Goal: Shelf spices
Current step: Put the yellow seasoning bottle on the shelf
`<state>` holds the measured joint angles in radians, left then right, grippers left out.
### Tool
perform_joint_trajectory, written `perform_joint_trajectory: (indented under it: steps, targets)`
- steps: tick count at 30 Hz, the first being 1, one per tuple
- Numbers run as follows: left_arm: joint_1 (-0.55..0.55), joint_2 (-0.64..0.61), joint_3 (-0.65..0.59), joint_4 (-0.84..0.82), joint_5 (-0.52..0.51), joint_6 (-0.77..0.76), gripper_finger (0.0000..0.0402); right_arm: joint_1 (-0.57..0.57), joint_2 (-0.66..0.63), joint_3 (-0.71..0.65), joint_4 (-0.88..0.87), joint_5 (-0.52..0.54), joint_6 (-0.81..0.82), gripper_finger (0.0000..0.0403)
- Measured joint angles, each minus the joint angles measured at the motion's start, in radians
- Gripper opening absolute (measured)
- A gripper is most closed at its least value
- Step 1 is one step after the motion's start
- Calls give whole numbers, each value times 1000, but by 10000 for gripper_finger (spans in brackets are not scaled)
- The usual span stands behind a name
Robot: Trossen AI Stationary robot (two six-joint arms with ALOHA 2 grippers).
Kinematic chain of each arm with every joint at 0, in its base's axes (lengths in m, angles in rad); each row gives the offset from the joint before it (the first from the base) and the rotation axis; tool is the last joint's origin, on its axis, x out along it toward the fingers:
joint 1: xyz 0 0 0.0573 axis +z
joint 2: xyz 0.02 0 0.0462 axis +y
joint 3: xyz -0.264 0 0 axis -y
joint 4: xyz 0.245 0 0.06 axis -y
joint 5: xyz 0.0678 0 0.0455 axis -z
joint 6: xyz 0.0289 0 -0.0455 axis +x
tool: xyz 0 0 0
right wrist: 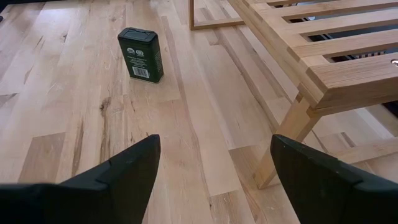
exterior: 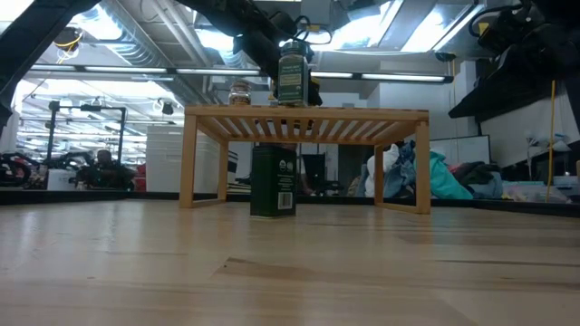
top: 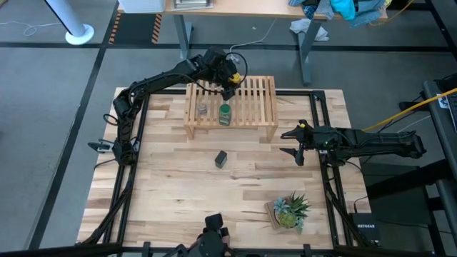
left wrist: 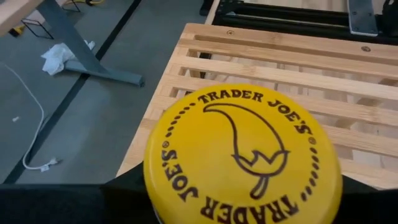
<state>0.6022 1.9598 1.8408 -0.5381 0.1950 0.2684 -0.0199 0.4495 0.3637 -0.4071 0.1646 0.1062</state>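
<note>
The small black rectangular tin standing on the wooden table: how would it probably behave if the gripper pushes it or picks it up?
The small black rectangular tin stands upright on a narrow base, so a high push would likely tip it. Its flat sides should not roll and probably offer parallel faces for the open right gripper. The smooth, printed surface may be somewhat slippery.

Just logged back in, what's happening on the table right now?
The left gripper holds the yellow-lidded jar over the shelf. The green-lidded jar and the tiny grey-topped jar already stand on the slats. The black tin is upright on the tabletop in front of the shelf, untouched. The right gripper waits open, off the shelf's right end, holding nothing.
</note>
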Motion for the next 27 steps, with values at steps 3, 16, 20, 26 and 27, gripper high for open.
perform_joint_trajectory:
  steps: [3,16,20,26,27]
  targets:
    - [0,0,0,1,0,1,196,0,0,0,0,0,0,312]
    - [1,0,0,11,-3,-25,196,0,0,0,0,0,0,312]
    - [1,0,0,7,-4,-15,196,0,0,0,0,0,0,312]
    - [1,0,0,5,-8,-18,196,0,0,0,0,0,0,312]
    - [1,0,0,5,-9,-17,196,0,0,0,0,0,0,312]
